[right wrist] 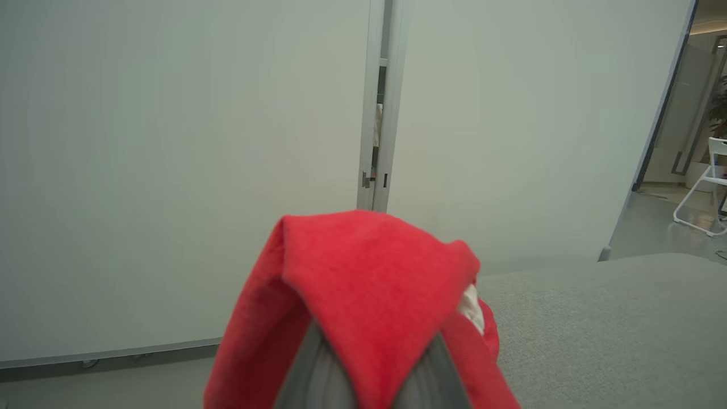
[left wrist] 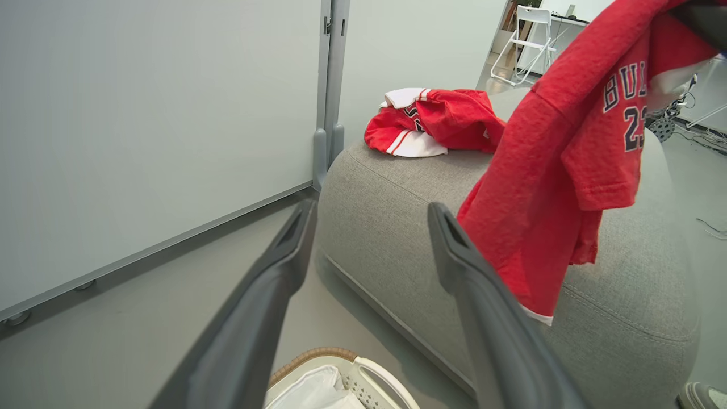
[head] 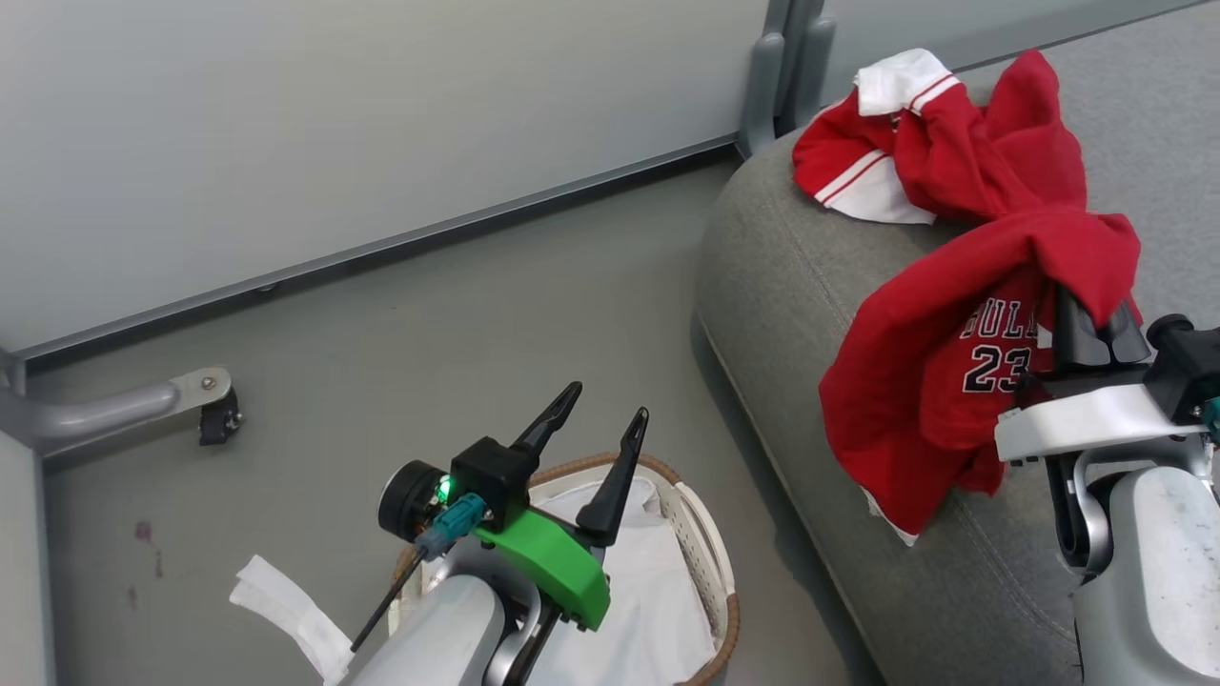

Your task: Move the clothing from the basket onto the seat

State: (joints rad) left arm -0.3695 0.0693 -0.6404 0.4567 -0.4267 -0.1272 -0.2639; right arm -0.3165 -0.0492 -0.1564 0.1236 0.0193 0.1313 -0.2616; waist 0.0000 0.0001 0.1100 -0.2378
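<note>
You've got one red "BULLS 23" jersey (head: pixel 934 381), pinched at its top by the right end effector (head: pixel 1091 329), hanging over the grey seat (head: pixel 791 286) edge. Second red garment (head: pixel 953 152), white-trimmed, lies crumpled at the seat's far corner. Basket (head: pixel 701 543) stands upright near the seat, white liner (head: pixel 648 581) inside.

Matt red knit cloth, finely pebbled, on the BULLS 23 jersey (head: pixel 915 381); the same red cloth with smooth white trim on the crumpled garment (head: pixel 905 152); coarse grey woven upholstery, stitched at the seams, over the seat (head: pixel 782 314); white perforated plastic under a brown woven rim on the basket (head: pixel 701 543); thin white fabric liner (head: pixel 648 591); dark matt fingers (left wrist: pixel 250 329) and glossy green plastic bracket (head: pixel 558 572) on the left gripper (head: pixel 609 400); smooth grey floor (head: pixel 429 362), faintly sheened; grey metal-looking partition foot (head: pixel 105 410).
</note>
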